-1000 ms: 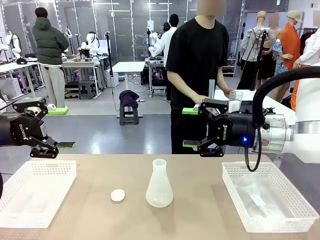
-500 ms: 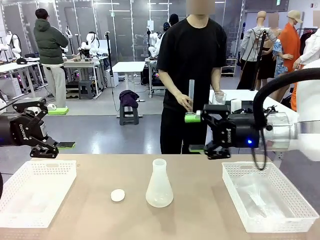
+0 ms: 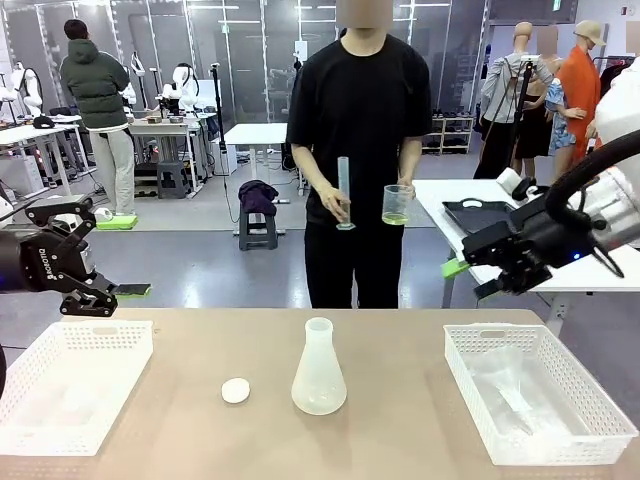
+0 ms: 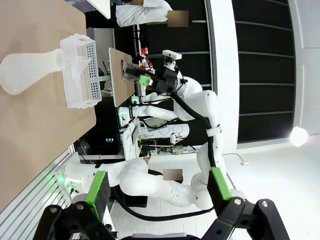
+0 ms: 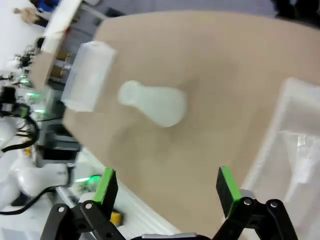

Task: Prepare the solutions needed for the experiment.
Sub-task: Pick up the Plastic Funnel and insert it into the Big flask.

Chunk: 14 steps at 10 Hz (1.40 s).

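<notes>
Yellow-green solution (image 3: pixel 396 218): a shallow layer in the bottom of a clear beaker (image 3: pixel 398 200), held at waist height in one hand (image 3: pixel 410 192) of the person standing beyond the far edge; well off the table.
Person's other hand (image 3: pixel 334 205): holds a tall clear measuring cylinder (image 3: pixel 344 190) upright, just beside the beaker.
Surface: tan table (image 3: pixel 400 420), flat and matte, with my arms on the near side.
Room: grey floor behind, white workbenches and a dark stool farther off; a white side table at picture right carries a black tray (image 3: pixel 480 213).
My left gripper (image 3: pixel 105 252): level with its fingers pointing toward the middle, above the far edge of the left basket (image 3: pixel 70 385); jaws spread wide, nothing between the green pads (image 4: pixel 97 186).
My right gripper (image 3: pixel 470 278): raised beyond the table's far right, tilted downward and inward, above the far corner of the right basket (image 3: pixel 535 395); jaws fully apart, holding nothing.
Flask (image 3: pixel 319 370): white translucent conical flask, upright at the table's middle, uncapped, between the two baskets.
Small white round cap (image 3: pixel 235 390): flat on the table just left of the flask, apart from it.
Right basket contents: a clear plastic item that I cannot identify.
Obstructions: both grippers stand well apart from the flask.
</notes>
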### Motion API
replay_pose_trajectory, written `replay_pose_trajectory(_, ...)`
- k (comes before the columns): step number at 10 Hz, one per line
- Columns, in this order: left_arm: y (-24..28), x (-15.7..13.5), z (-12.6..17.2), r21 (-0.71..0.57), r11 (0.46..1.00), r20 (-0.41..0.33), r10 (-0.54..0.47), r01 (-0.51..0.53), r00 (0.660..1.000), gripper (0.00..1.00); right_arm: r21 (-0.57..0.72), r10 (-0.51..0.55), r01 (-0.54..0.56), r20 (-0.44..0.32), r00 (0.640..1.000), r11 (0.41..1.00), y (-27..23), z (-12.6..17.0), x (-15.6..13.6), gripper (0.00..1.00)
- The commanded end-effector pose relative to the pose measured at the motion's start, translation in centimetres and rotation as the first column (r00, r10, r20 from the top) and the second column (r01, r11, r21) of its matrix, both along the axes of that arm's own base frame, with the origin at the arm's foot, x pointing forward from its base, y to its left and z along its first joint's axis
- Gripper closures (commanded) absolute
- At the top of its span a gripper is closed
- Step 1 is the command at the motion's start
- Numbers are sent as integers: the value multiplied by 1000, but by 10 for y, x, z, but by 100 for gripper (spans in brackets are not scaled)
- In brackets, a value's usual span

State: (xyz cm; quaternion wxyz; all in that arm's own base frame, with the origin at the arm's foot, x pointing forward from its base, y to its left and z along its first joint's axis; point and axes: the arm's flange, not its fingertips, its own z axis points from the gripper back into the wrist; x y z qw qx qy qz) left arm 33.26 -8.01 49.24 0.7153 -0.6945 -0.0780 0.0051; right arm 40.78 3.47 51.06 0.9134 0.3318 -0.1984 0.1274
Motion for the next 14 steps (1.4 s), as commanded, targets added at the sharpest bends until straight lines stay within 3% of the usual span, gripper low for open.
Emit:
replay_pose_trajectory(1,-1,-1,1,-8,1000,1,-7,7,1000,0,-103,-41,44,37,998,994,-1,-3,29,0)
replay_pose_trajectory(2,-1,-1,1,-8,1000,1,-7,7,1000,0,0,0,0,0,1000,1000,0,0,0,0)
replay_pose_trajectory(7,-1,-1,1,-8,1000,1,-7,7,1000,0,0,0,0,0,1000,1000,0,0,0,0)
replay_pose_trajectory(8,-1,-1,1,-8,1000,1,-7,7,1000,0,-16,17,-17,16,1000,1000,-1,-1,4,0)
replay_pose_trajectory(9,-1,-1,1,-8,1000,1,-7,7,1000,0,-217,38,-18,86,996,976,-15,-1,19,0)
replay_pose_trajectory(10,-1,-1,1,-8,1000,1,-7,7,1000,0,-367,151,-94,130,980,926,-27,3,38,0)
replay_pose_trajectory(12,-1,-1,1,-8,1000,1,-7,7,1000,0,-598,342,-246,51,938,763,-50,7,74,0)
replay_pose_trajectory(13,-1,-1,1,-8,1000,1,-7,7,1000,0,-631,491,-374,13,871,680,-55,9,83,0)
replay_pose_trajectory(14,-1,-1,1,-8,1000,1,-7,7,1000,0,-678,554,-440,-58,831,588,-59,10,94,0)
